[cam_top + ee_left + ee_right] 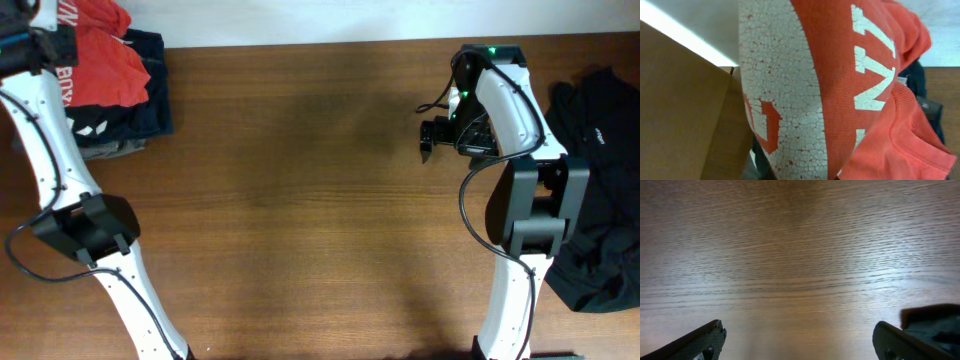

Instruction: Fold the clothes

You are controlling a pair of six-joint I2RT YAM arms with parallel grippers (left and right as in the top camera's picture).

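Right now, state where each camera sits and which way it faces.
Overhead: above the table, looking straight down; both arms show, orange-red T-shirt at left, black garment at right.
Left wrist: on the left arm, close against the T-shirt's white lettering; no fingers show.
Right wrist: on the right arm, facing the table; open right gripper frames it.
Shared: overhead and left wrist both see the T-shirt.

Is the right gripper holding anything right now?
No, the right gripper stands open, with only the wooden table showing between its fingers.
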